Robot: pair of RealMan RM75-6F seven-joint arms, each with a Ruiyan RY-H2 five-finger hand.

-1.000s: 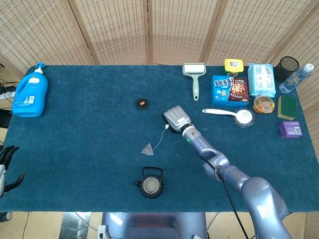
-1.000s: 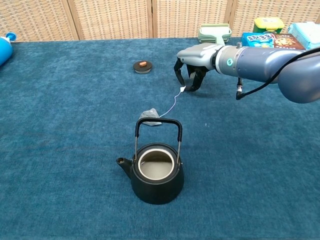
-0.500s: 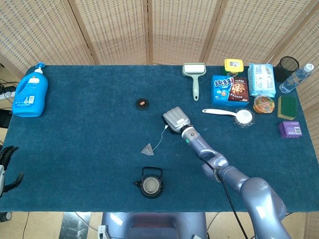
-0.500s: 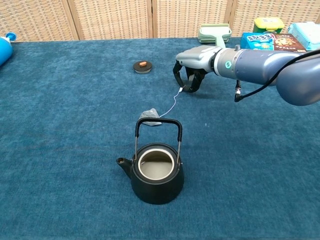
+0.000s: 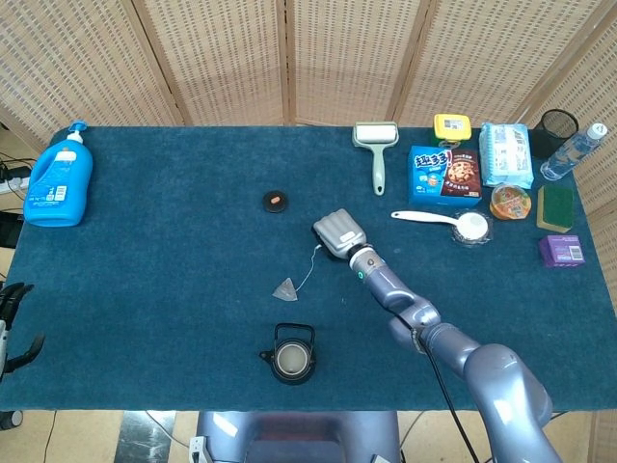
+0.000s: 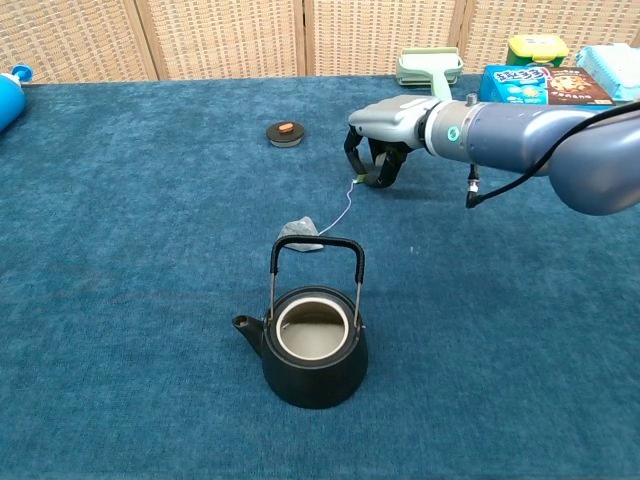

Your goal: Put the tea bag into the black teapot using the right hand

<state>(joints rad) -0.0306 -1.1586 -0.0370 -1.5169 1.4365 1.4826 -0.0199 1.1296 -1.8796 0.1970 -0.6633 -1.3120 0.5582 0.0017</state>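
Grey right hand [image 6: 378, 150] pinches the tea bag [image 6: 300, 233] string's tag; the bag lies behind the teapot [image 6: 313, 341].

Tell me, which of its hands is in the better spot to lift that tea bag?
The right hand: its fingers are curled down at the tag end of the tea bag string. The left hand sits at the table's far left edge, away from the black teapot.

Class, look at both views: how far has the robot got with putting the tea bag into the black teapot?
Done: the black teapot stands open, its lid set aside. In hand: the right hand has its fingers at the string's tag end. Left: the tea bag lies on the cloth, to be lifted and lowered in.
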